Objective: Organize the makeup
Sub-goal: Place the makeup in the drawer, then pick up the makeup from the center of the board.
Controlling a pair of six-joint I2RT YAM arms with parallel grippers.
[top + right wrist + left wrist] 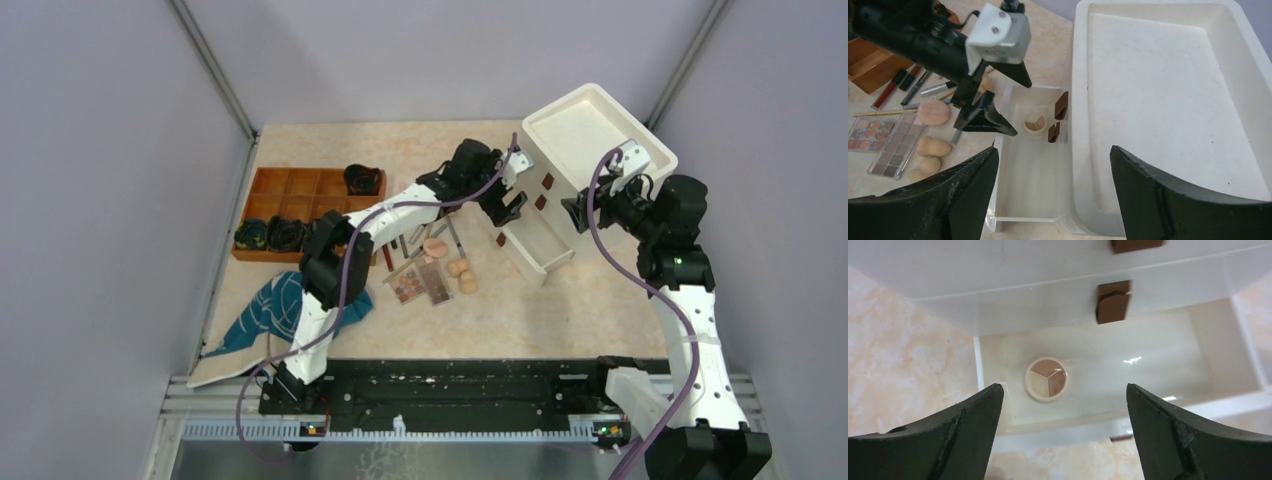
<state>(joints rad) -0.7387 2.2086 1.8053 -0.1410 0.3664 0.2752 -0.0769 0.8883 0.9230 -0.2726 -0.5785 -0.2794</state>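
A small round compact (1046,378) with brown and beige pans lies in the pulled-out drawer (1148,355) of a white organizer box (600,125). My left gripper (1063,395) hangs open just above that drawer, with nothing between its fingers. My right gripper (1054,155) is also open and empty, over the drawer's front end and the box's edge. The rest of the makeup lies on the table left of the drawer: an eyeshadow palette (420,283), tan sponges (462,275), a pink puff (933,112) and slim tubes (898,85).
A wooden compartment tray (300,195) with dark items sits at the back left. A teal patterned cloth (270,310) lies near the left arm's base. The organizer's top is a shallow white tray (1168,100). Brown drawer handles (1113,302) show on its front.
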